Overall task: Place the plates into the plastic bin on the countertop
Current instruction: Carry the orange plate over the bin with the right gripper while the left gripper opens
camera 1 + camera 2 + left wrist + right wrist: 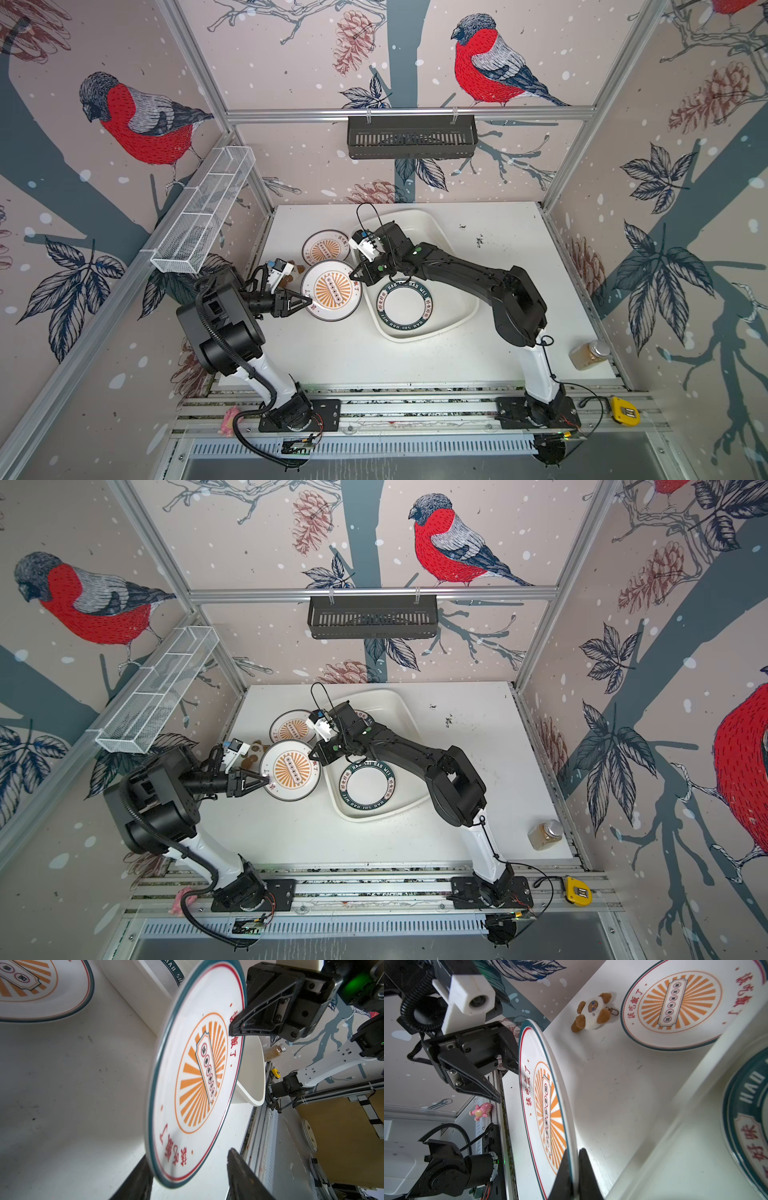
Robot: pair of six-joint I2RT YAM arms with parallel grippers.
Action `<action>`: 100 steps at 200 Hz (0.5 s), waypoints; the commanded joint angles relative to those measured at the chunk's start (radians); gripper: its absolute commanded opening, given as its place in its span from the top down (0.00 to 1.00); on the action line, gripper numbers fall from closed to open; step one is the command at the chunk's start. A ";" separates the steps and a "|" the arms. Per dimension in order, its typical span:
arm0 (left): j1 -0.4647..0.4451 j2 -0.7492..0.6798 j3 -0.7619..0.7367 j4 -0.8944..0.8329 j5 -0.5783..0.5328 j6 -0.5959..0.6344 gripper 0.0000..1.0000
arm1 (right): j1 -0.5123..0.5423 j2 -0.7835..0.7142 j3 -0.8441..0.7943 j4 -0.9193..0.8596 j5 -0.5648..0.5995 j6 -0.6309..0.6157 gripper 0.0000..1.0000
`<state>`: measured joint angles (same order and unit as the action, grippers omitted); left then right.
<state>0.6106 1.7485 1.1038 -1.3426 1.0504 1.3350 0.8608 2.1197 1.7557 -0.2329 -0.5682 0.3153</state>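
Likely stiff, slick and breakable, the sunburst plate [331, 290] hangs tilted over the desk [415, 365], thin rim pinched in the right pincer [356, 276] beside the plastic bin [432, 220], the left pincer [307, 302] gaping around the opposite rim.

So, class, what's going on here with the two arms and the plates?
The right gripper has its jaws shut on the rim of a sunburst plate, holding it up off the countertop beside the plastic bin. The left gripper sits at the plate's opposite rim, jaws open. A green-rimmed plate lies in the bin. Another sunburst plate lies on the countertop.
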 commanded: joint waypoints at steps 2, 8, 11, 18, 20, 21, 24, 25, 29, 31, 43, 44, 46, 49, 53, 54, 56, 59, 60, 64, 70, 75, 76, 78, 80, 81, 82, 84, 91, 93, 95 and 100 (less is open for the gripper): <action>0.001 -0.002 0.003 -0.049 0.035 0.026 0.42 | -0.015 -0.029 0.011 0.006 0.009 0.026 0.98; 0.001 0.000 0.000 -0.049 0.039 0.030 0.41 | -0.021 -0.037 0.010 0.004 0.007 0.027 0.98; 0.001 0.002 -0.002 -0.049 0.040 0.031 0.40 | -0.024 -0.040 0.008 0.003 0.007 0.029 0.98; 0.001 0.006 -0.002 -0.049 0.044 0.032 0.39 | -0.030 -0.049 0.004 0.002 0.006 0.032 0.98; 0.001 0.008 -0.002 -0.049 0.045 0.031 0.39 | -0.033 -0.052 0.003 0.000 0.007 0.032 0.98; 0.001 0.010 -0.003 -0.049 0.046 0.031 0.39 | -0.033 -0.053 0.002 0.000 0.007 0.033 0.98; 0.001 0.012 -0.002 -0.049 0.047 0.032 0.39 | -0.036 -0.058 0.001 -0.002 0.005 0.033 0.98; 0.001 0.012 -0.002 -0.049 0.048 0.032 0.39 | -0.037 -0.060 0.001 -0.002 0.005 0.034 0.98; 0.002 0.017 -0.003 -0.049 0.049 0.030 0.39 | -0.042 -0.065 -0.002 -0.003 0.004 0.034 0.98; 0.002 0.019 -0.003 -0.049 0.049 0.030 0.39 | -0.044 -0.067 -0.003 -0.003 0.004 0.036 0.98; 0.001 0.035 -0.008 -0.049 0.051 0.033 0.39 | -0.061 -0.083 -0.011 -0.012 0.001 0.040 0.98; 0.001 0.037 -0.008 -0.050 0.051 0.033 0.39 | -0.062 -0.083 -0.011 -0.012 0.001 0.040 0.98; 0.001 0.040 -0.008 -0.049 0.050 0.034 0.39 | -0.066 -0.085 -0.013 -0.014 -0.001 0.040 0.98; 0.001 0.044 -0.009 -0.049 0.049 0.036 0.39 | -0.070 -0.088 -0.015 -0.015 -0.002 0.041 0.98; 0.001 0.048 -0.012 -0.049 0.047 0.037 0.39 | -0.074 -0.093 -0.017 -0.019 -0.002 0.041 0.98; 0.001 0.049 -0.012 -0.050 0.047 0.037 0.39 | -0.076 -0.094 -0.018 -0.020 -0.002 0.042 0.98; 0.001 0.052 -0.013 -0.049 0.046 0.038 0.39 | -0.079 -0.096 -0.020 -0.021 -0.002 0.042 0.98; 0.001 0.054 -0.014 -0.049 0.044 0.041 0.39 | -0.084 -0.101 -0.024 -0.022 -0.003 0.043 0.98; 0.001 0.054 -0.015 -0.049 0.044 0.042 0.39 | -0.085 -0.102 -0.025 -0.022 -0.003 0.044 0.98; 0.001 0.058 -0.017 -0.048 0.041 0.047 0.39 | -0.089 -0.109 -0.032 -0.021 -0.002 0.046 0.98; 0.002 0.061 -0.021 -0.047 0.039 0.053 0.39 | -0.097 -0.118 -0.044 -0.018 -0.004 0.047 0.98; 0.000 0.063 -0.022 -0.047 0.038 0.057 0.39 | -0.105 -0.127 -0.053 -0.016 -0.008 0.049 0.98; 0.000 0.064 -0.022 -0.047 0.038 0.057 0.39 | -0.107 -0.129 -0.055 -0.016 -0.008 0.049 0.98; 0.000 0.064 -0.021 -0.047 0.037 0.057 0.39 | -0.109 -0.133 -0.058 -0.016 -0.010 0.050 0.98; 0.001 0.065 -0.021 -0.047 0.037 0.058 0.39 | -0.113 -0.137 -0.062 -0.016 -0.010 0.050 0.98; 0.001 0.065 -0.021 -0.047 0.037 0.058 0.39 | -0.114 -0.137 -0.064 -0.016 -0.011 0.051 0.98; 0.001 0.066 -0.021 -0.047 0.037 0.058 0.39 | -0.115 -0.138 -0.066 -0.015 -0.011 0.051 0.98; 0.001 0.066 -0.022 -0.047 0.037 0.058 0.39 | -0.117 -0.143 -0.070 -0.014 -0.012 0.051 0.98; 0.001 0.066 -0.021 -0.047 0.037 0.058 0.39 | -0.129 -0.158 -0.082 -0.013 -0.017 0.054 0.98; 0.000 0.067 -0.021 -0.047 0.037 0.058 0.39 | -0.132 -0.161 -0.086 -0.013 -0.018 0.054 0.98; 0.000 0.067 -0.022 -0.047 0.037 0.058 0.39 | -0.135 -0.167 -0.090 -0.013 -0.019 0.054 0.98; 0.000 0.069 -0.022 -0.047 0.037 0.058 0.39 | -0.144 -0.177 -0.099 -0.015 -0.022 0.056 0.98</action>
<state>0.6106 1.8107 1.0847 -1.3445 1.0721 1.3590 0.7422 1.9877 1.6844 -0.2668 -0.5606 0.3637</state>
